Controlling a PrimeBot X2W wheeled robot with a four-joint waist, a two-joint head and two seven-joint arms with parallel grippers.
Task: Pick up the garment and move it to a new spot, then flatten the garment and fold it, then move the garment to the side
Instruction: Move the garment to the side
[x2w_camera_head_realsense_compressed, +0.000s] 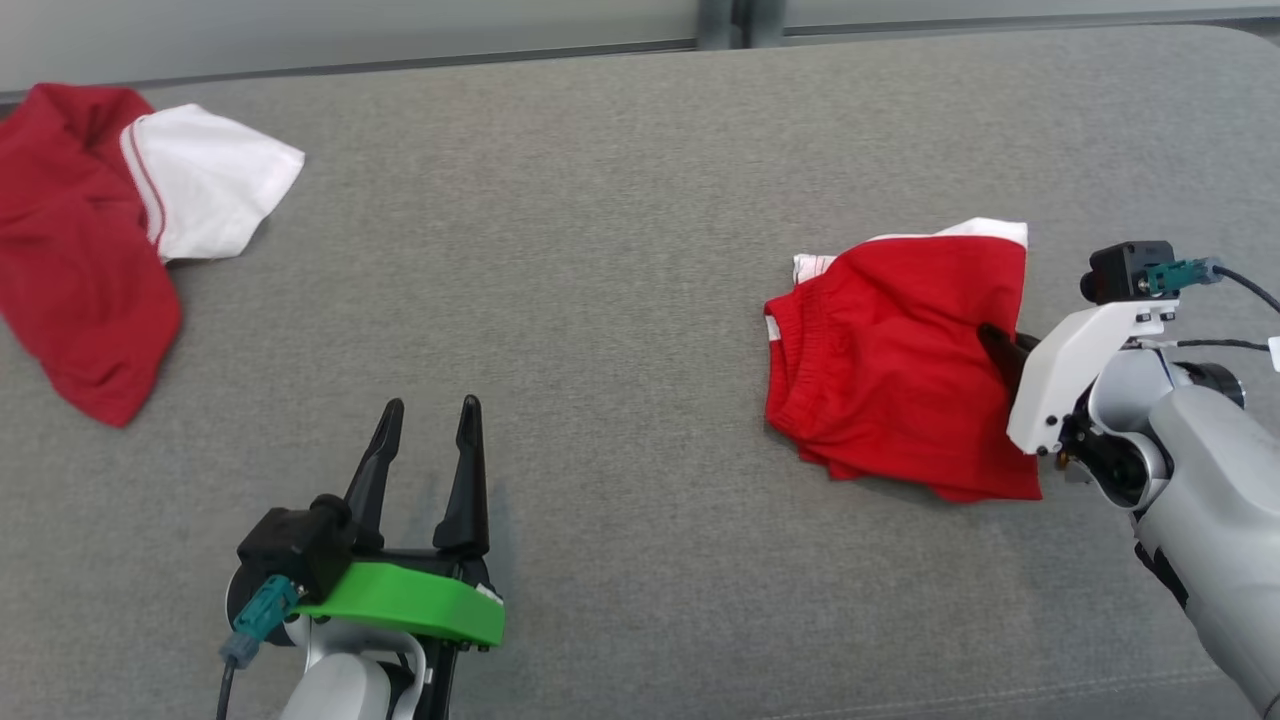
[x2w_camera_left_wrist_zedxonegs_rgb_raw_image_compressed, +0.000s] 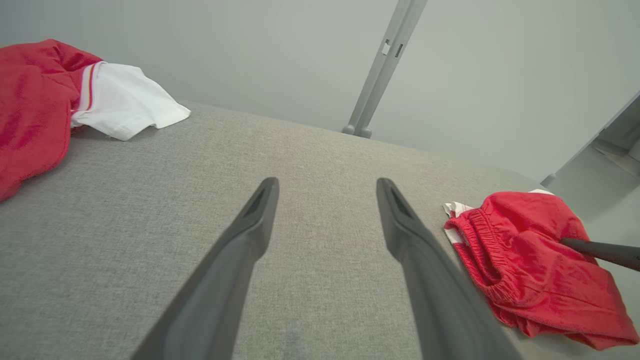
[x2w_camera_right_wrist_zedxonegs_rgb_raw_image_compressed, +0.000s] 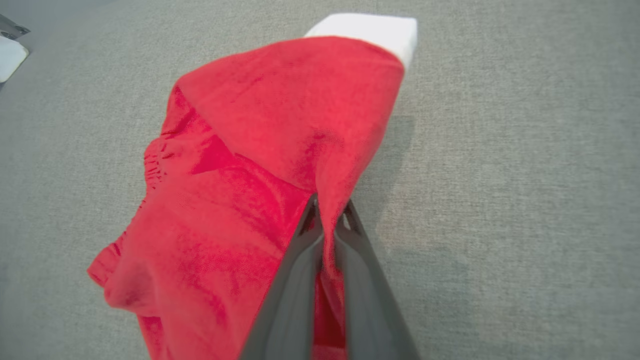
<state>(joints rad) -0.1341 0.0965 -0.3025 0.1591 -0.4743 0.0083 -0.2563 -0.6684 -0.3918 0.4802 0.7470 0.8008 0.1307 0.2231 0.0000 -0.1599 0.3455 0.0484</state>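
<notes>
Crosswise, red shorts (x2w_camera_head_realsense_compressed: 890, 370), waistband (x2w_camera_head_realsense_compressed: 800, 350) leftward, right tool (x2w_camera_right_wrist_zedxonegs_rgb_raw_image_compressed: 327, 217) pinching right edge

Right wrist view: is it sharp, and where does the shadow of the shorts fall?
Right wrist view: shorts sharp, soft shadow on the grey surface at their right. Left wrist view: left gripper near the lens is soft. Head view: even light, no glare.

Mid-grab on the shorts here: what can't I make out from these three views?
- How many layers the right gripper pinches: right wrist view, the shorts fold over its tips.
- Shorts' underside: every view, covered by their own cloth.
- Shirt: head and left wrist views, cut off by the left edge.
</notes>
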